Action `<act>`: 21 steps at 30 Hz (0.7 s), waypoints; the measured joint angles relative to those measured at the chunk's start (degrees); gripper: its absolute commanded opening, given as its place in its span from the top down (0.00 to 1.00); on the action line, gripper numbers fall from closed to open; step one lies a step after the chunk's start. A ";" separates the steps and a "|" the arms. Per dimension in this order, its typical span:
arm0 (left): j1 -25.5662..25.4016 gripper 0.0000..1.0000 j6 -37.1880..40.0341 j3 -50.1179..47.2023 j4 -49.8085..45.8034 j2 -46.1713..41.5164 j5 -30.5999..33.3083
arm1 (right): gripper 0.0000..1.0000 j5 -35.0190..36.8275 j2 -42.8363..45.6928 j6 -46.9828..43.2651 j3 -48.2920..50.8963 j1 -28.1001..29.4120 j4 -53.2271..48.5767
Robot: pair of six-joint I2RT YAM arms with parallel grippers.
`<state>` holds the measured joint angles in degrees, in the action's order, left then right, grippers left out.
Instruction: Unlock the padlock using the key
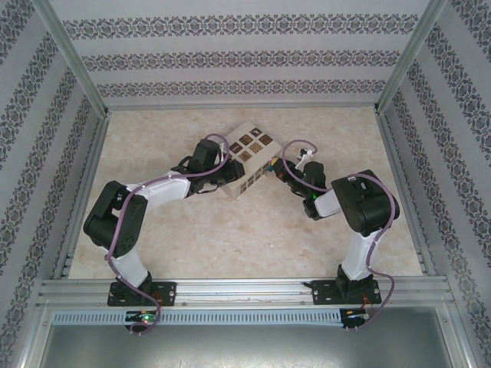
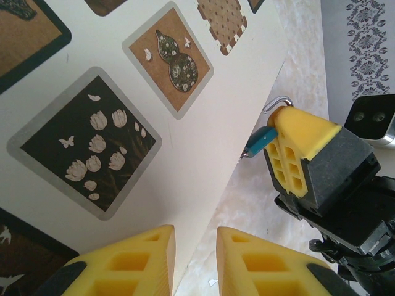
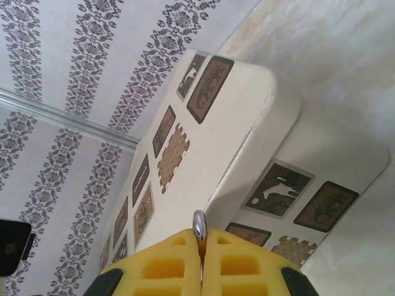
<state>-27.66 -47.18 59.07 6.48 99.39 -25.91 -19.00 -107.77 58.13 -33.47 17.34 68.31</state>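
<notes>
Right up close in the left wrist cam, the left gripper (image 2: 194, 233) had its yellow fingers parted with nothing between them. The beige box (image 2: 203, 154) sat from its 9 to 12 o'clock. Over at 2 o'clock the right gripper (image 3: 201, 237) was clamped tight on the padlock (image 2: 263, 138), whose blue body poked out just beside the box's edge, silver shackle on top.

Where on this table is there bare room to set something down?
Bare tabletop lies between left arm and right arm, from the beige box to the near rail; another strip runs behind the box to the back wall. Crowded: around the box, flanked by left tool and right tool.
</notes>
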 measured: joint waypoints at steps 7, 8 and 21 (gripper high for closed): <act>0.00 0.75 0.00 0.15 -0.26 0.00 0.00 | 1.00 0.11 1.36 -0.22 0.66 -0.26 0.02; 0.00 0.75 0.00 0.15 -0.26 0.00 0.00 | 1.00 0.13 1.57 -0.31 0.79 -0.39 -0.07; 0.02 0.64 -1.14 -0.15 -3.30 -2.19 -0.24 | 1.00 0.17 9.16 -3.19 4.46 -1.90 -3.87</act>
<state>-27.64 -48.31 58.92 3.18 97.21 -26.15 -18.83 -98.61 54.94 -29.02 15.44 64.45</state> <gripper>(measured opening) 0.339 0.042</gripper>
